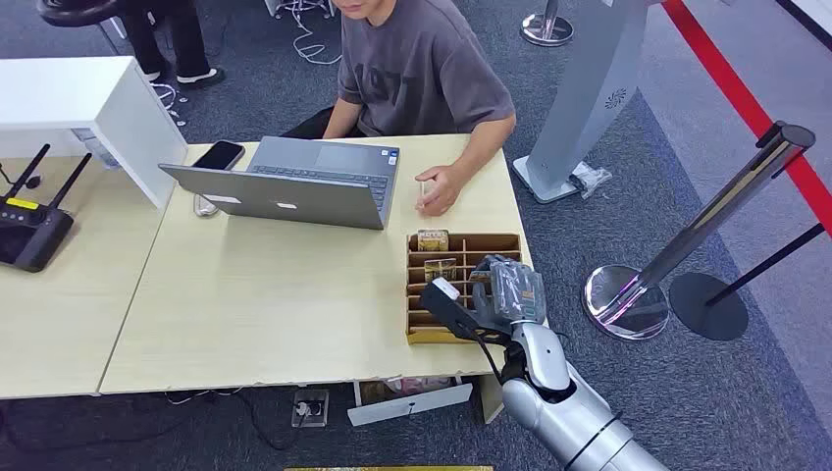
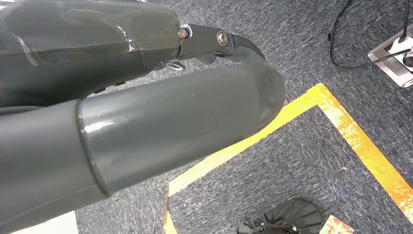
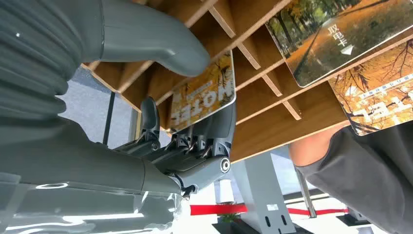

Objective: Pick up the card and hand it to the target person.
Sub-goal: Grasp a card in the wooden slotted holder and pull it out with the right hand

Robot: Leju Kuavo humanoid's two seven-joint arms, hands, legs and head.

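Head view: my right robot hand point(image 1: 507, 292) sits over the slotted card box point(image 1: 420, 334) at the worktop point(image 1: 255, 314) edge, the person point(image 1: 417, 69) seated just beyond. Left wrist view: my left robot hand point(image 2: 146, 122) hangs above the carpet, grip unreadable. Right wrist view: thumb and fingers point(image 3: 214, 131) pinch the card point(image 3: 202, 95) over its slot, likely for a straight lift.

The place reads as an office lobby or reception area used for a demonstration. A person point(image 1: 417, 74) sits behind a pale wooden tabletop point(image 1: 275, 324) with an open laptop point(image 1: 294, 182) and a phone point(image 1: 218, 154), a black router point(image 1: 29, 231) nearby. Grey carpet point(image 1: 628, 196) covers the floor, with chrome queue stanchions point(image 1: 677, 255), a red barrier belt point(image 1: 746, 98) and a grey kiosk stand point(image 1: 589, 88).
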